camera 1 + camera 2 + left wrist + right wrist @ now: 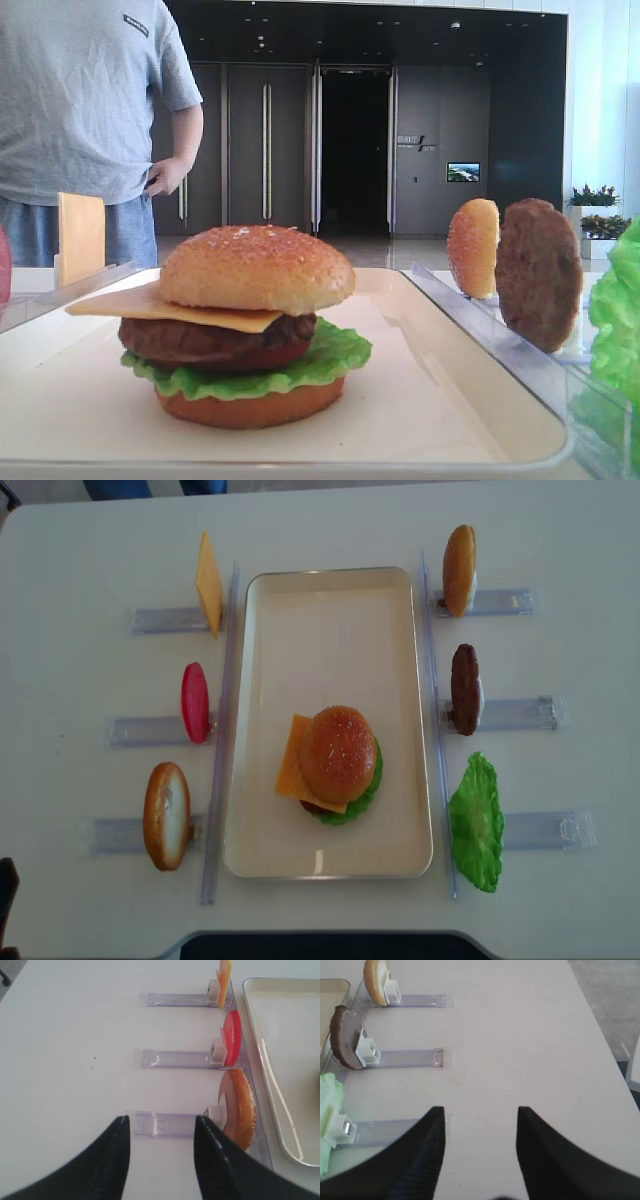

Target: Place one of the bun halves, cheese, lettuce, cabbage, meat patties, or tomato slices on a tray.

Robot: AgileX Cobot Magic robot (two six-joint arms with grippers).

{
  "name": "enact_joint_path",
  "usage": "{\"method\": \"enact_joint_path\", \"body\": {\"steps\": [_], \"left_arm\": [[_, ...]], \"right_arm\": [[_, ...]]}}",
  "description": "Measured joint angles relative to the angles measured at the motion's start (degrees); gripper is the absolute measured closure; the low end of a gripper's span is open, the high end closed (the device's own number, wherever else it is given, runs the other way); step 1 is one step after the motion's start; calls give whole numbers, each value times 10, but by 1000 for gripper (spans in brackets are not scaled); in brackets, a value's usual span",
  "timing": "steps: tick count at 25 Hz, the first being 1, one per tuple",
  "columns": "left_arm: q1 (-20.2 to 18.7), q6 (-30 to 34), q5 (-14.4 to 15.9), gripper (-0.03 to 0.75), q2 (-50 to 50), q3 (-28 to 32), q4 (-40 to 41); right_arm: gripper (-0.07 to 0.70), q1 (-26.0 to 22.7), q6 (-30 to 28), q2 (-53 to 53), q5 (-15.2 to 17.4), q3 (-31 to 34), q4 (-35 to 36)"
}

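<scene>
On the cream tray (240,730) stands a stacked burger. Its sesame bun crown (338,752) tops cheese (150,305), a patty (190,340), lettuce (330,360) and a bottom bun (250,405). Upright in the left racks are a cheese slice (208,583), a tomato slice (195,702) and a bun half (239,1107). The right racks hold a bun half (375,980), a meat patty (345,1037) and a lettuce leaf (327,1115). My left gripper (161,1120) hangs open and empty over the table beside the near bun half. My right gripper (480,1110) is open and empty beside the lettuce rack.
Clear plastic racks (150,620) (520,715) flank the tray on both sides. A person in a grey shirt (80,100) stands behind the table. The table's right edge (605,1035) runs close to my right gripper.
</scene>
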Motion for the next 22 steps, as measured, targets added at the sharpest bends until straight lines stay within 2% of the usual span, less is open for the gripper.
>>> {"method": "enact_joint_path", "body": {"steps": [22], "left_arm": [[0, 0, 0, 388, 0, 0, 0]], "right_arm": [[283, 0, 0, 0, -2, 0, 0]]}}
